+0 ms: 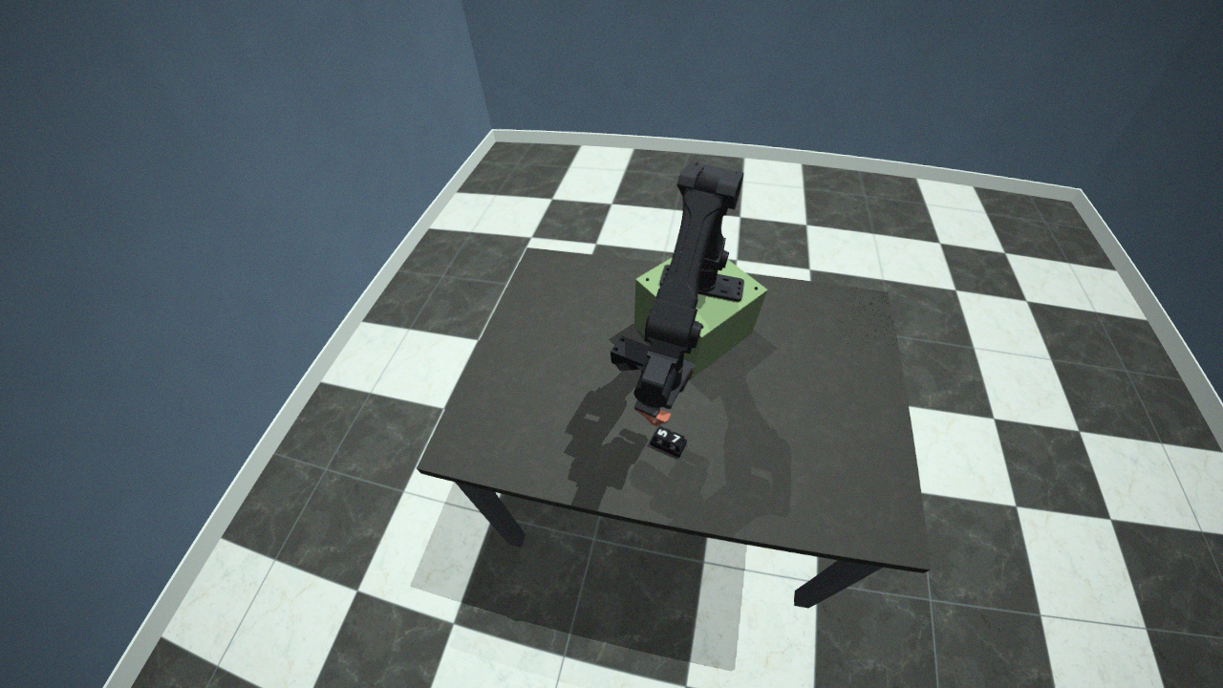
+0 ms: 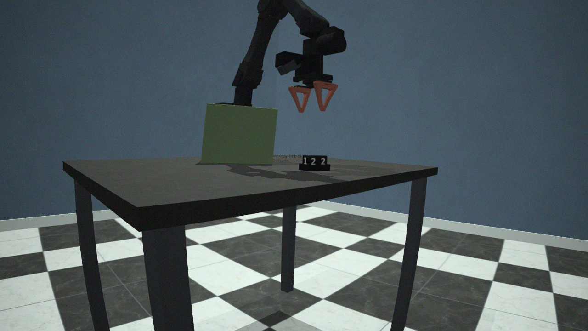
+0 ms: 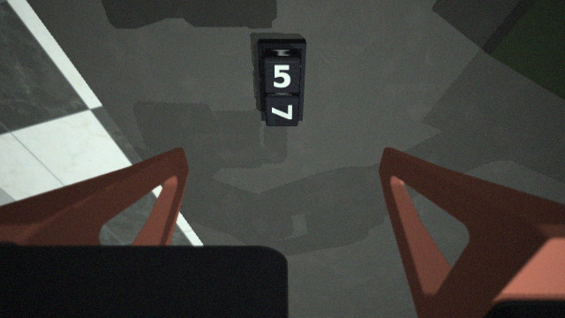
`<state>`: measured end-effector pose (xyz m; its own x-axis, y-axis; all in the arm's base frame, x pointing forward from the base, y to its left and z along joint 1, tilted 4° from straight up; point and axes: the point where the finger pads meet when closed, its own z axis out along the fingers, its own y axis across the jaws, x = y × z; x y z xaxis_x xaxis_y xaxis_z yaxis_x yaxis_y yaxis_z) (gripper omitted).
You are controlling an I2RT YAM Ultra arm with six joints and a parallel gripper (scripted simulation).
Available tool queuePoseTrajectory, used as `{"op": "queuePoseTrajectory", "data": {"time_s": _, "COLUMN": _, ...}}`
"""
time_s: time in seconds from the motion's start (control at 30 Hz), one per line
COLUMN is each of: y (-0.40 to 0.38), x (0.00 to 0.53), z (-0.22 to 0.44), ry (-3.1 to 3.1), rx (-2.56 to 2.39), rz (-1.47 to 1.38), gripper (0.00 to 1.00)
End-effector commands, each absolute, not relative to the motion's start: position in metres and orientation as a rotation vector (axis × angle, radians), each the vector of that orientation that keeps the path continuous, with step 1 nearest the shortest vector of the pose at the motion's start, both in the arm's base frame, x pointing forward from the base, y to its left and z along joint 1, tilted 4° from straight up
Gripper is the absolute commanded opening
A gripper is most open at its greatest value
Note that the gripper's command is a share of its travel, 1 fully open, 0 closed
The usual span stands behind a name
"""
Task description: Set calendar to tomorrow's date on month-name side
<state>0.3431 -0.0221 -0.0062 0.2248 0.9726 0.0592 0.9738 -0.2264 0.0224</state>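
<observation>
A black tray (image 1: 666,451) (image 2: 314,168) (image 3: 282,42) lies flat on the table and holds two black cubes side by side. The cube with a white 5 on top (image 1: 661,434) (image 3: 282,76) reads upright in the wrist view. The cube with a 7 on top (image 1: 676,440) (image 3: 282,110) has its digit turned sideways. The exterior view shows an upright 2 on each cube's long-side face and a 1 on the left end. No month's name is legible, so I cannot tell which side bears it. My gripper (image 1: 654,418) (image 2: 312,111) (image 3: 283,158) is open and empty, above the tray.
The dark table (image 1: 821,479) (image 2: 123,185) bears the green base block (image 1: 735,342) (image 2: 238,135) (image 3: 538,49) behind the tray, as seen from the top view. The table's front edge lies beyond the tray on the side away from the block. Arm shadows fall around the tray.
</observation>
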Motion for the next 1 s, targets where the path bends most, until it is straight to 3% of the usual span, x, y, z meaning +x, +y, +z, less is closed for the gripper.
{"op": "queuePoseTrajectory", "data": {"time_s": 0.0, "y": -0.023, "x": 0.346, "z": -0.003, "ry": -1.945, "rx": -2.453, "rz": -0.109, "gripper": 1.0}}
{"op": "queuePoseTrajectory", "data": {"time_s": 0.47, "y": -0.02, "x": 0.349, "z": -0.06, "ry": -1.944, "rx": -2.453, "rz": -0.109, "gripper": 1.0}}
{"op": "queuePoseTrajectory", "data": {"time_s": 0.5, "y": -0.02, "x": 0.349, "z": -0.06, "ry": -1.944, "rx": -2.453, "rz": -0.109, "gripper": 0.45}}
{"op": "queuePoseTrajectory", "data": {"time_s": 0.97, "y": -0.02, "x": 0.349, "z": -0.06, "ry": -1.944, "rx": -2.453, "rz": -0.109, "gripper": 0.45}}
